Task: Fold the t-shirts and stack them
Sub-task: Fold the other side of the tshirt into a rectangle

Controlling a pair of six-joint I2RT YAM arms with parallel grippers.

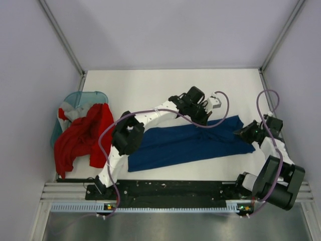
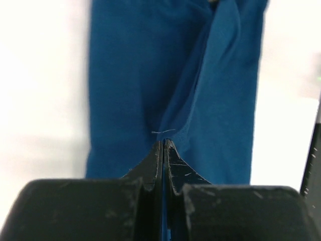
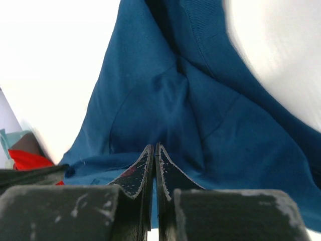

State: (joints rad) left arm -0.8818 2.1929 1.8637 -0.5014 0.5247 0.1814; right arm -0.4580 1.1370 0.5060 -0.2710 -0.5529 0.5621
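The navy-blue t-shirt (image 1: 185, 143) lies stretched across the table in a long folded band. My left gripper (image 1: 203, 116) is shut on its far edge near the middle; in the left wrist view the jaws (image 2: 164, 143) pinch blue cloth (image 2: 200, 90). My right gripper (image 1: 242, 132) is shut on the shirt's right end; the right wrist view shows the jaws (image 3: 154, 146) closed on blue cloth (image 3: 175, 95). The red t-shirt (image 1: 83, 138) lies crumpled at the left, draped over the basket. A grey-white shirt (image 1: 70, 113) lies under it. No white print shows.
A translucent teal basket (image 1: 83, 96) stands at the left wall beneath the red and grey-white shirts. White tabletop (image 1: 160, 85) stretches behind the blue shirt. Grey walls close in both sides. The arm bases and a black rail (image 1: 165, 190) run along the near edge.
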